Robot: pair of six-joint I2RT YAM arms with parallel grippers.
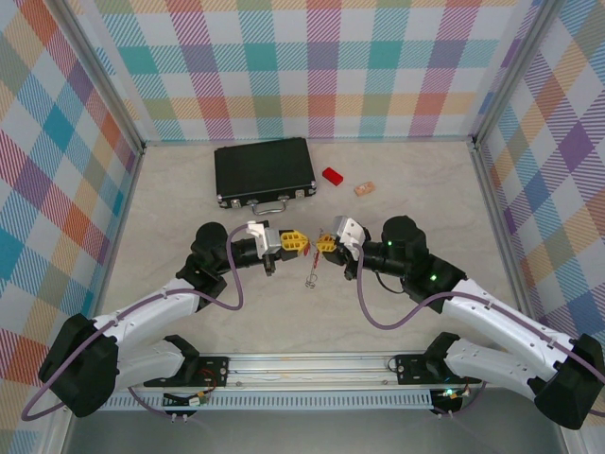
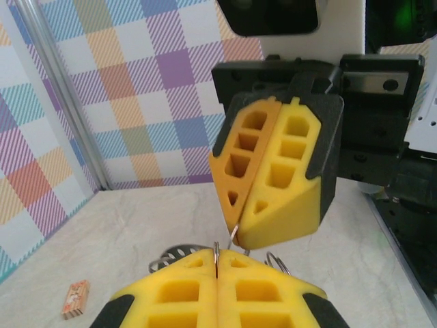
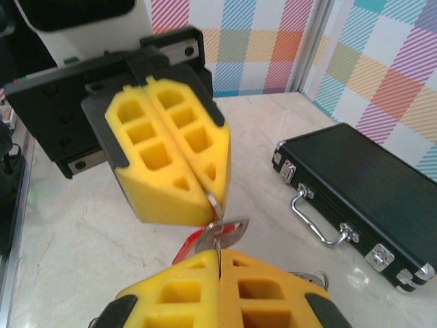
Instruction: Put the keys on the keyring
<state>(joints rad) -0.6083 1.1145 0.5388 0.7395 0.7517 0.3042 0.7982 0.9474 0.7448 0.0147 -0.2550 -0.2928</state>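
Observation:
My left gripper [image 1: 301,242] and right gripper [image 1: 324,244] meet tip to tip above the table's middle. In the left wrist view the left gripper [image 2: 216,263] is shut on the thin silver wire of the keyring [image 2: 216,251], with small loops [image 2: 276,261] showing beside the pads. The right gripper [image 3: 219,256] is shut on a silver key [image 3: 229,229] with a red head [image 3: 186,247], its blade pressed against the ring wire [image 3: 213,203] at the left gripper's tips. From above, the rest of the keyring [image 1: 310,272] dangles between both grippers.
A shut black case [image 1: 265,170] with a metal handle [image 3: 321,219] lies behind the grippers. To its right are a red rectangular block [image 1: 332,176] and a small tan block [image 1: 364,188]. Checked walls enclose the table on three sides.

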